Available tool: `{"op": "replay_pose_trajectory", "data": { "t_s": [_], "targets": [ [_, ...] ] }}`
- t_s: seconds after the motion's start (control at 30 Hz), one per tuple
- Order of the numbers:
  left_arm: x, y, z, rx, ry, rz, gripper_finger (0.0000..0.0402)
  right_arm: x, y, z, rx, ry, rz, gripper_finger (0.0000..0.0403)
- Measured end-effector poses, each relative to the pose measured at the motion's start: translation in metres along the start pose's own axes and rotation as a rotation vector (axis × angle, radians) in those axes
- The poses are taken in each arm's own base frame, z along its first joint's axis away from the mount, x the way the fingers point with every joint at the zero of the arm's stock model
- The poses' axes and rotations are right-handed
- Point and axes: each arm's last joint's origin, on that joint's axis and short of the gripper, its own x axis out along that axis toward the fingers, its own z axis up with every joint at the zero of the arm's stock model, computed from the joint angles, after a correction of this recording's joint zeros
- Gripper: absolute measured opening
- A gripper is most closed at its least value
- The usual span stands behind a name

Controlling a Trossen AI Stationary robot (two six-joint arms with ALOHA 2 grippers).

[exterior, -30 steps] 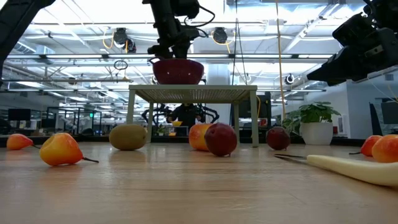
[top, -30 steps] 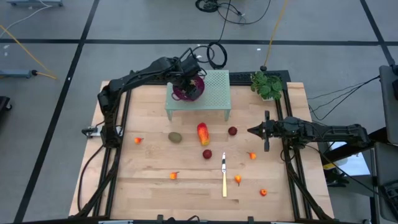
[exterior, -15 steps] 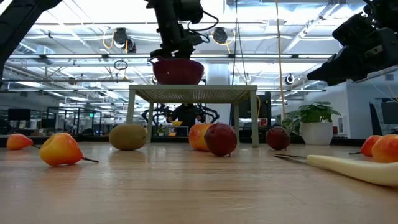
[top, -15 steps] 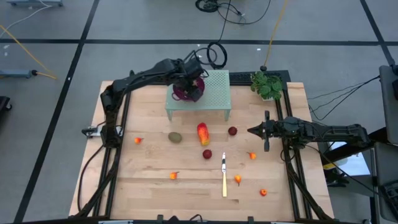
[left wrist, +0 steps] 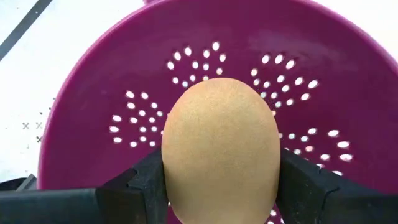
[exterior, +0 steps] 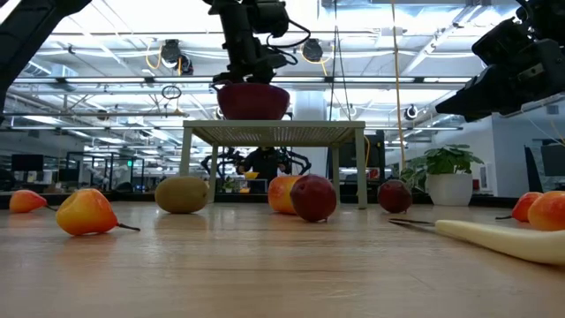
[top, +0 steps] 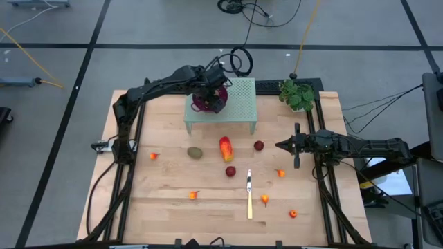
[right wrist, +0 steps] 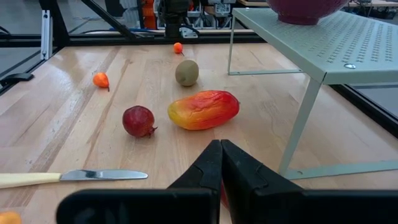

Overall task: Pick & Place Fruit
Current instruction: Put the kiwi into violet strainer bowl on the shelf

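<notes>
A brown-green oval fruit (left wrist: 221, 143) is between the fingers of my left gripper (left wrist: 221, 186), inside the purple colander (left wrist: 348, 74). The colander (top: 208, 104) stands on the pale green shelf (top: 239, 104) at the table's far side; in the low view its wall (exterior: 252, 99) hides the fruit. On the table lie a second brown-green oval (top: 195, 152), a red-orange oblong (top: 226, 148), two dark red balls (top: 258, 145) (top: 230, 171) and several small orange pieces. My right gripper (top: 279, 145) waits shut at the table's right, touching nothing. My left gripper pinches the oval fruit by its two opposite sides (left wrist: 171, 168), one finger (left wrist: 146, 183) on each side. The fingers come from above, slanting steeply down into the colander. The fruit sits over the perforated bottom; whether it rests on it, I cannot tell.
A yellow-handled knife (top: 249, 197) lies near the table's front middle. A potted plant (top: 297, 95) stands at the far right corner. The shelf's legs (exterior: 362, 168) stand just behind the fruits in mid-table.
</notes>
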Motion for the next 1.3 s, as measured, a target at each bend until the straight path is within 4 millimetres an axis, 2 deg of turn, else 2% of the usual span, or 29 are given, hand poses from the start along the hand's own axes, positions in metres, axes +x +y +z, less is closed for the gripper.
{"op": "replay_pose_trajectory", "data": {
  "t_s": [0.23, 1.07, 1.3],
  "targets": [
    [0.0011, 0.0078, -0.0004, -0.013, 0.023, 0.015, 0.0223, 0.0, 0.0, 0.0, 0.0, 0.0, 0.0, 0.0004],
    [0.0011, 0.0073, -0.0003, -0.013, 0.021, 0.014, 0.0224, 0.0, 0.0, 0.0, 0.0, 0.0, 0.0, 0.0004],
    [0.0011, 0.0072, -0.0002, -0.014, 0.02, 0.012, 0.0252, 0.0, 0.0, 0.0, 0.0, 0.0, 0.0, 0.0004]
  ]
}}
